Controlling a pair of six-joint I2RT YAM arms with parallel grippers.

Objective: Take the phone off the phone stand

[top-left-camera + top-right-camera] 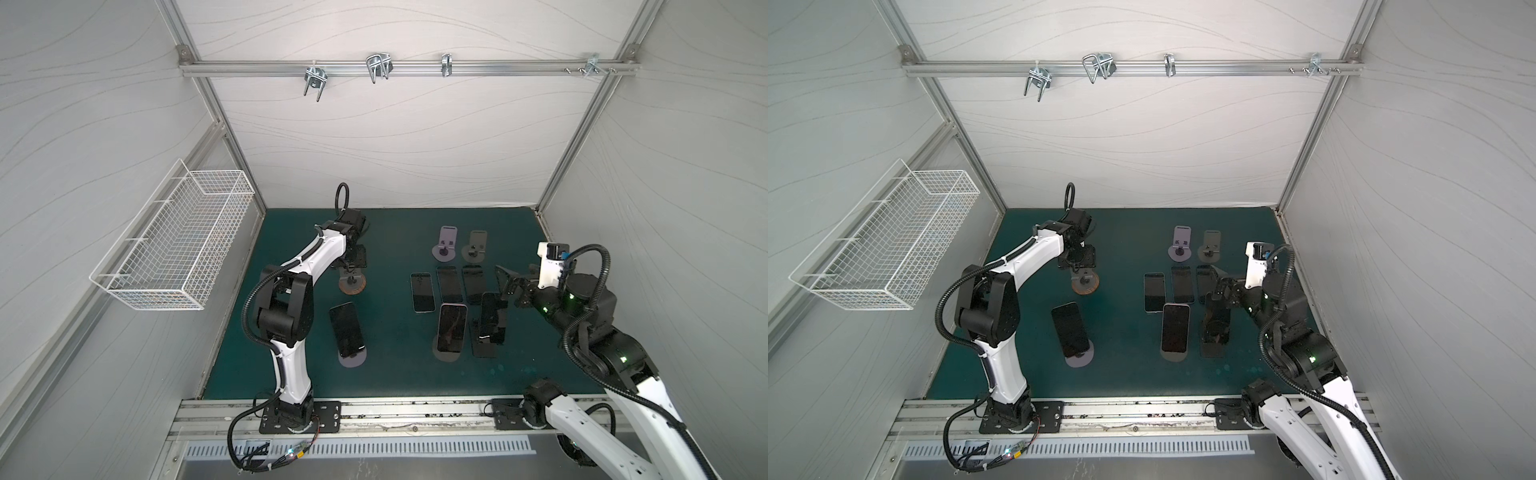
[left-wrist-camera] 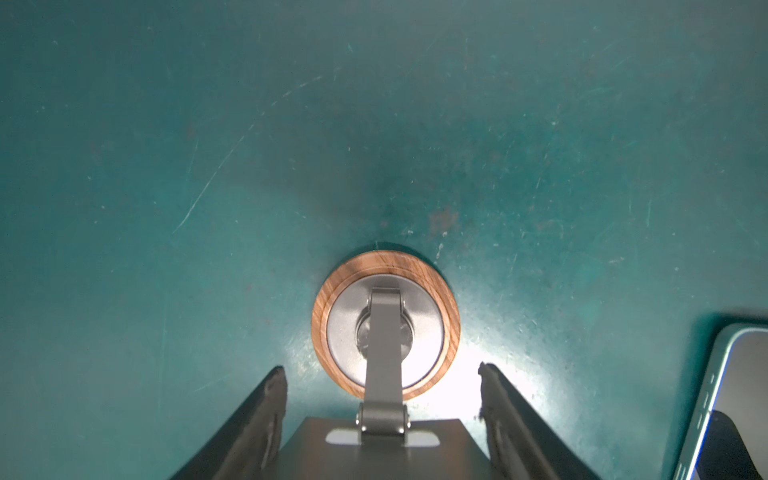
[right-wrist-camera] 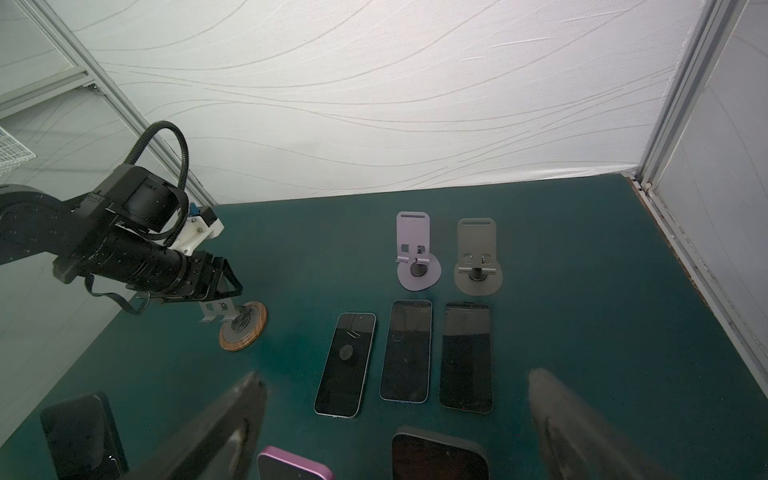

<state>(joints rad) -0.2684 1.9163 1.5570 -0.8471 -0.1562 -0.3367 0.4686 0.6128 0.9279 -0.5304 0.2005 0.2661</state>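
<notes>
- Three phones are propped on stands. In a top view the black phone (image 1: pixel 490 318) is at lower right of centre, the purple-edged phone (image 1: pixel 452 328) is just left of it, and the dark phone (image 1: pixel 347 330) is at left of centre on the lilac stand (image 1: pixel 353 360).
- The right gripper (image 1: pixel 511 282) hangs well above and to the right of the black phone, fingers spread wide with nothing between them. My guess is that the black phone is next.
- The left gripper (image 2: pixel 382 370) has its fingers clenched on the back plate of the wood-ringed stand (image 2: pixel 386 316), which holds no phone.
- Three flat phones (image 1: pixel 449 284) lie in a row on the worktop (image 1: pixel 395 382), with two empty stands (image 1: pixel 446 245) behind them.
- Handling, as I judge it: the phone is a rigid slab with some weight, its glass face is slick and breakable, and the narrow side edges offer better purchase.
- It is best held across the long edges, upper half, clear of the stand's lip, then lifted up and off the plate.
- The black phone's stand is mostly hidden. It looks light, so it could drag along or tip.
</notes>
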